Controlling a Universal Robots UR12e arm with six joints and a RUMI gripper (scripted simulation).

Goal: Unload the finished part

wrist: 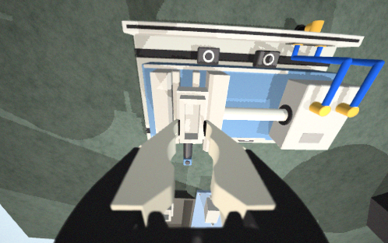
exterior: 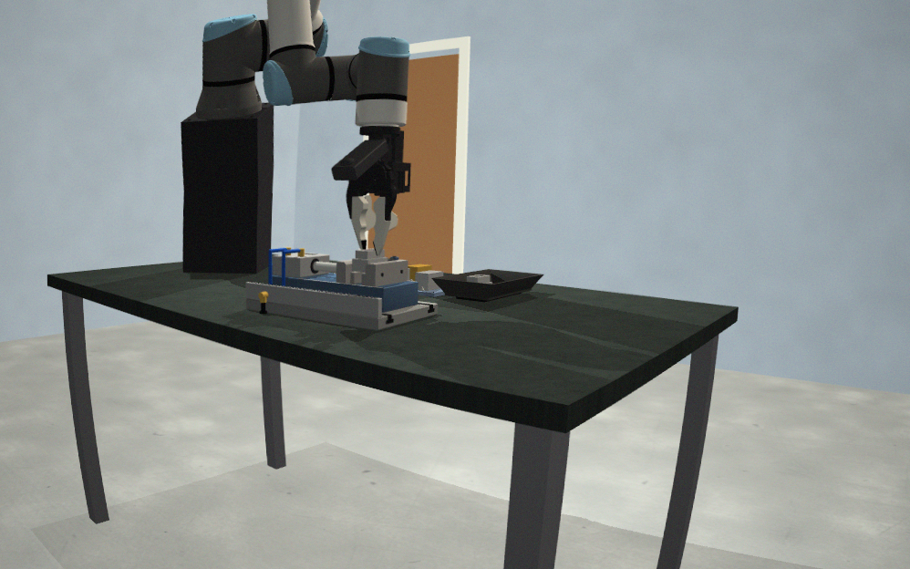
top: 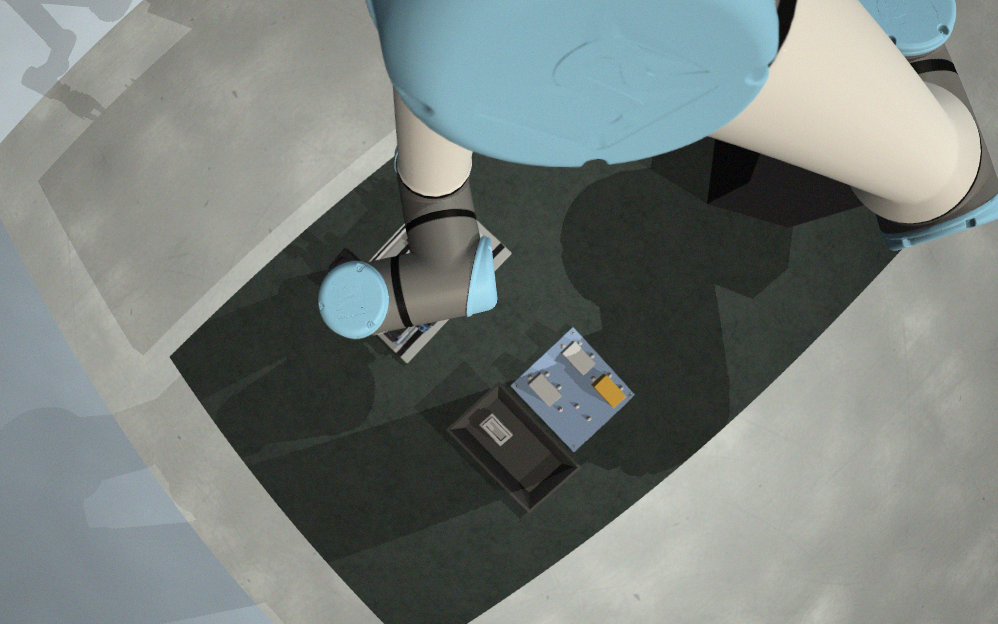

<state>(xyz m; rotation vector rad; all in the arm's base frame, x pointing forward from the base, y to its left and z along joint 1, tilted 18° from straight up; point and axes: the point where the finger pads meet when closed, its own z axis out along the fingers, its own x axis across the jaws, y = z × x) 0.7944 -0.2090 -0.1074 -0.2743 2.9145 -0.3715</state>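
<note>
Your gripper (wrist: pixel 192 134) nearest, fingers clamped on the finished part (wrist: pixel 191 113), part sitting between the vise (wrist: pixel 249 87) jaws, beyond it the black outfeed tray (exterior: pixel 516 278) holding one block (exterior: pixel 479 276).

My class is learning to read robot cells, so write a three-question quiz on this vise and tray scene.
1. True or false: the gripper is shut on the finished part in the vise.
2. How many blocks lie in the black outfeed tray?
3. The tray sits: A) under the vise B) beside the blue fixture plate C) on the floor.

Key: 1 true; 2 one; 3 B.
</note>
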